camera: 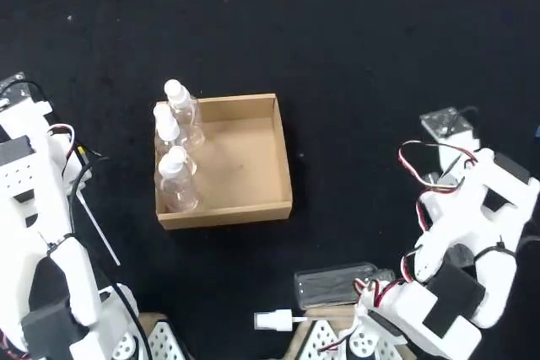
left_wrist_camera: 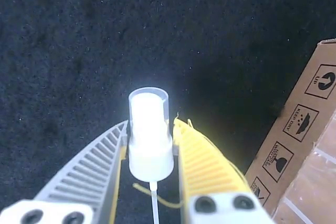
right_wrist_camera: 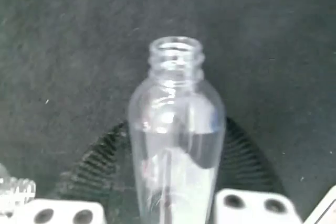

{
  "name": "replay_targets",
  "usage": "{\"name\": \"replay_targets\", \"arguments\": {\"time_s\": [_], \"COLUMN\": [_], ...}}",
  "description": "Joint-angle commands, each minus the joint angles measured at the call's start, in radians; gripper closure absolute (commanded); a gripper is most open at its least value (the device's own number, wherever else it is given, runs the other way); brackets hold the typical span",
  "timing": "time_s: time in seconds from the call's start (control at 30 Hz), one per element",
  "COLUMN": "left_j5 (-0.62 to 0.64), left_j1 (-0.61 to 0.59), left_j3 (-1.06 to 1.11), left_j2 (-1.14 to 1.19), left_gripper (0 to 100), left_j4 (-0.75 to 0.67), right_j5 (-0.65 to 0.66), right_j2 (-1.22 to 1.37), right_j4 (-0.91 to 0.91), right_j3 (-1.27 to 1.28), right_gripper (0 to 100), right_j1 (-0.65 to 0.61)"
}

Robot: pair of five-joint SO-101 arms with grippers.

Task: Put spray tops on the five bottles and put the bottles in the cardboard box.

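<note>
**Spray top in the left gripper, open bottle in the right**

The left gripper (left_wrist_camera: 150, 128) has its grey and yellow fingers (left_wrist_camera: 197, 156) closed narrowly on a white spray top (left_wrist_camera: 150, 150). The cap points away from the wrist and its thin dip tube trails back between the fingers. It hangs over the black table (camera: 354, 56), just left of the cardboard box (camera: 278, 158).

The right gripper (right_wrist_camera: 176, 124) clamps its black fingers (right_wrist_camera: 247, 156) around the body of a clear bottle (right_wrist_camera: 176, 145) whose threaded neck is open and uncapped. This arm sits on the right side of the table, well apart from the box.

Inside the box, three capped bottles (camera: 177, 179) stand upright in a row against the left wall. At the near edge, between the two arm bases, a spare bottle (camera: 333, 287) lies on its side. A loose spray head (camera: 274, 320) lies just beside it, nearer still.
</note>
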Motion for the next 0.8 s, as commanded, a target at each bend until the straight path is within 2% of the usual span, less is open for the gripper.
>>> {"name": "replay_targets", "arguments": {"time_s": [0.0, 0.2, 0.43, 0.6, 0.77], "left_j5": [0.006, 0.006, 0.006, 0.006, 0.006], "left_j1": [0.007, 0.007, 0.007, 0.005, 0.005], "left_j3": [-0.012, -0.012, -0.012, -0.012, -0.012], "left_j2": [-0.005, -0.005, -0.005, -0.005, -0.005], "left_gripper": [97, 97, 97, 97, 97], "left_j4": [-0.014, -0.014, -0.014, -0.014, -0.014], "right_j5": [0.043, -0.057, -0.061, -0.061, -0.061], "right_j2": [-0.004, 0.004, 0.005, 0.005, 0.005], "right_j4": [0.029, 0.141, 0.232, 0.201, 0.049], "right_j3": [-0.01, -0.147, -0.197, -0.142, -0.031], "right_gripper": [77.0, 76.5, 76.4, 76.4, 76.4], "right_j1": [0.02, 0.015, -0.069, -0.091, -0.084]}}
